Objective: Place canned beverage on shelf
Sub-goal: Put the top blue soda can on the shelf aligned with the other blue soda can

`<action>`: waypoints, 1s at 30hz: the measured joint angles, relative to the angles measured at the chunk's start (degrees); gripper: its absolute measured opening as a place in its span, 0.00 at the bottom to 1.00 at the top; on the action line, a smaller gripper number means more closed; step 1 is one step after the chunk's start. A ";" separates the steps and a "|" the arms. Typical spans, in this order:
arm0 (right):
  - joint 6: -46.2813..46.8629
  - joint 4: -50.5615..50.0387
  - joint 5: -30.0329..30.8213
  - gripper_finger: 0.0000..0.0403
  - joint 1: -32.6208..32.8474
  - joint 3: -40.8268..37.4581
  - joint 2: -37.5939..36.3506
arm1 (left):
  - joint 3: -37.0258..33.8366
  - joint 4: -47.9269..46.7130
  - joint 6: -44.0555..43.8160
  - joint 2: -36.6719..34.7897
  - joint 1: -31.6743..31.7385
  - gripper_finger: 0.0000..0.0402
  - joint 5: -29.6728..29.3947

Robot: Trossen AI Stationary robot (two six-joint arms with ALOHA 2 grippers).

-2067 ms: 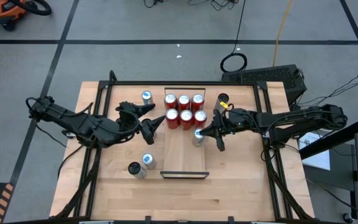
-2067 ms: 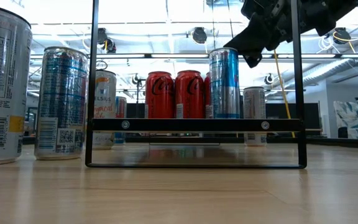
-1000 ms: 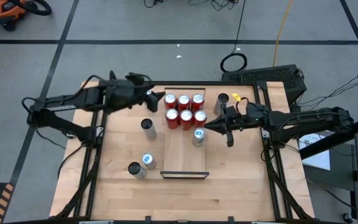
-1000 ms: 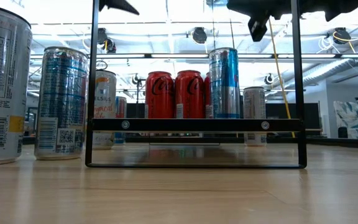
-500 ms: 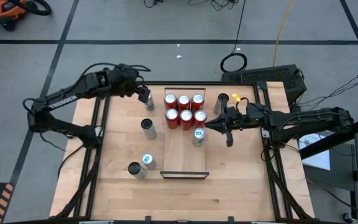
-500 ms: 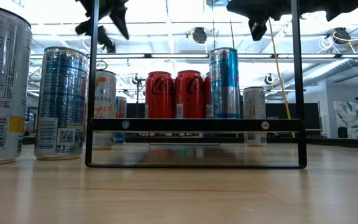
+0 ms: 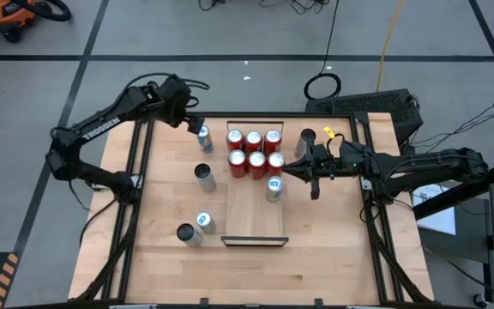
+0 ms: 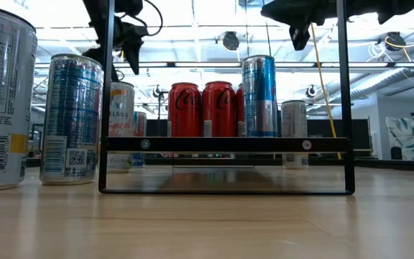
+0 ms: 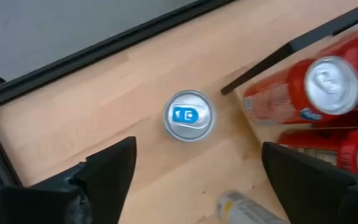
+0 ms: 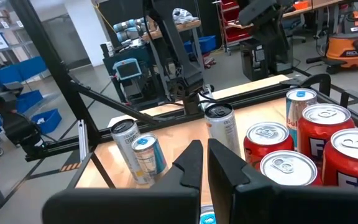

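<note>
A: Where does the shelf [image 7: 254,193] lie?

B: Flat on the middle of the wooden worktop [image 7: 333,249], a long narrow light-wood board running from the far edge toward the near side. Six red cola cans [image 7: 254,151] stand on its far end in two rows of three. A blue-and-silver slim can [image 7: 273,187] stands just nearer than them, at the shelf's right edge.

A: And the can the left arm is over?

B: A blue-topped silver can [image 7: 202,135] stands upright on the bare worktop, just left of the shelf's far end and near the worktop's black rail. The left gripper [image 7: 192,127] hangs above it with its fingers spread wide; in the left wrist view the can top [image 9: 188,116] sits between the two dark fingers [image 9: 110,168], apart from both.

A: The right arm?

B: The right gripper [image 7: 303,174] hovers right of the shelf, beside the slim can, with its fingers pressed together on nothing.

A: Other cans off the shelf?

B: A dark-topped can [image 7: 203,177] stands left of the shelf, mid-worktop. Two more stand nearer the front: one with a blue tab [image 7: 203,222] and a dark-topped one [image 7: 186,233], close together. Another dark-topped can [image 7: 307,138] stands right of the red ones.
</note>
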 joint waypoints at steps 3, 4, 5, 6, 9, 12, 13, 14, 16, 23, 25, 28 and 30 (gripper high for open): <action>0.03 0.00 0.00 0.00 -0.01 -0.02 0.00 | 0.00 -0.07 0.72 2.20 0.51 0.95 0.59; 0.17 0.00 0.00 0.00 0.00 -0.02 0.00 | 0.00 -0.06 1.06 2.88 0.66 0.97 1.22; 0.55 0.00 0.00 0.00 0.01 -0.02 0.00 | 0.00 -0.16 1.66 3.59 0.82 0.98 1.83; 0.93 0.00 -0.02 0.00 0.00 -0.01 0.00 | 0.00 -0.24 1.95 4.27 0.92 0.98 2.04; 1.51 -0.35 -0.02 0.00 0.01 -0.01 0.00 | 0.00 -0.37 2.16 6.55 0.93 0.97 2.18; 1.51 -0.71 -0.04 0.00 0.01 -0.02 0.00 | 0.00 -0.29 2.95 8.31 0.93 0.96 2.22; 1.51 -0.70 -0.04 0.00 0.01 -0.01 0.00 | 0.00 -0.19 3.11 8.92 0.93 0.96 2.27; 1.51 -0.68 -0.04 0.00 -0.01 -0.02 0.00 | 0.00 -0.17 3.11 9.57 0.93 0.96 2.32; 1.51 -0.68 -0.05 0.00 0.00 -0.02 0.00 | 0.00 -0.17 3.31 10.91 0.97 0.96 2.54; 1.51 -0.76 -0.07 0.00 0.01 -0.02 0.00 | 0.00 0.60 5.27 14.65 0.95 0.96 2.61; 1.51 -0.78 -0.08 0.00 0.00 -0.01 0.00 | 0.00 1.17 6.44 15.34 0.95 0.96 2.98; 1.51 -0.85 -0.09 0.00 0.00 -0.01 0.00 | 0.00 1.69 7.06 16.31 0.97 0.96 3.07; 1.51 -0.89 -0.09 0.00 0.00 0.00 0.00 | 0.00 1.95 7.72 16.95 0.97 0.96 3.23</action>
